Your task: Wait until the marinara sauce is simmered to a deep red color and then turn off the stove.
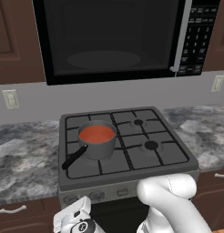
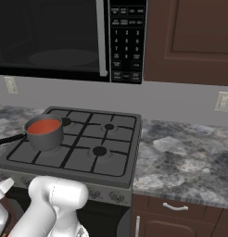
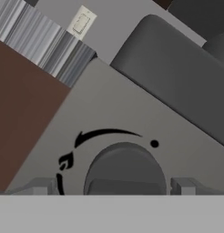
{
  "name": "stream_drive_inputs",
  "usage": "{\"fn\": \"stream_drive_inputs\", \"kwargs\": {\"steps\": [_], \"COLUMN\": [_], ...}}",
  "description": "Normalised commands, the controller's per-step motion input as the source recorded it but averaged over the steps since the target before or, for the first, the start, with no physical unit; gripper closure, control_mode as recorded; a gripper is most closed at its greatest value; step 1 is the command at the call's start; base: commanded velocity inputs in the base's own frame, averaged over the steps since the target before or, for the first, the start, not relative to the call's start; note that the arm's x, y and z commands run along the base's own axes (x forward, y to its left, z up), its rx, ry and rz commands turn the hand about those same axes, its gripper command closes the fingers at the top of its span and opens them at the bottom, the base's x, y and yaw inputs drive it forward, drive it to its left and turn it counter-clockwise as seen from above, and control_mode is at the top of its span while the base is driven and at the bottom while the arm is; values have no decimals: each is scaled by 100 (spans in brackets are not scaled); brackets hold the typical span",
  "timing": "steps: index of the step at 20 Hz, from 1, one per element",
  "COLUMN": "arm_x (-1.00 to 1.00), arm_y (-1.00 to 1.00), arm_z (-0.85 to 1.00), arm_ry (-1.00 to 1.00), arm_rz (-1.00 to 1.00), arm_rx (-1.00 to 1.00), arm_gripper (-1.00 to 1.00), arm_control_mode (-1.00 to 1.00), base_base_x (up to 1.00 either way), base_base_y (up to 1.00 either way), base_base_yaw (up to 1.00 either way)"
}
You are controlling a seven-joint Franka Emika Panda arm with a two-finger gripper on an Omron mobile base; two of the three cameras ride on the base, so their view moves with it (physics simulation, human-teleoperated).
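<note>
The marinara sauce [image 1: 96, 134] [image 2: 43, 126] is a flat orange-red disc in a small grey saucepan [image 1: 99, 149] [image 2: 46, 140] with a black handle. The pan sits on the front left burner of the stove [image 1: 132, 175] [image 2: 65, 172]. My gripper [image 1: 83, 207] is low at the stove's front panel, left of centre. In the hand view the gripper [image 3: 113, 187] is open. Its fingertips [image 3: 41, 186] stand on either side of a round grey knob [image 3: 125, 166] without touching it. A black arc, a flame mark and a dot ring the knob.
A big black microwave [image 1: 109, 36] [image 2: 51, 37] hangs above the stove. Granite counter [image 1: 22, 154] [image 2: 190, 157] runs on both sides, with brown drawers [image 2: 176, 217] below. More knobs [image 2: 117, 196] line the front panel. A wall outlet [image 3: 81, 22] shows in the hand view.
</note>
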Motion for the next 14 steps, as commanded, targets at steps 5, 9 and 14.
{"fn": "stream_drive_inputs", "kwargs": {"steps": [5, 9, 14], "arm_x": [17, 9, 0], "arm_y": [0, 0, 0], "arm_z": [-3, -2, 0], "arm_ry": [0, 0, 0], "arm_rz": [0, 0, 0], "arm_rx": [0, 0, 0], "arm_gripper": [-100, -100, -100], "arm_control_mode": [-100, -100, -100], "base_base_x": [0, 0, 0], "base_base_y": [0, 0, 0], "base_base_yaw": [0, 0, 0]}}
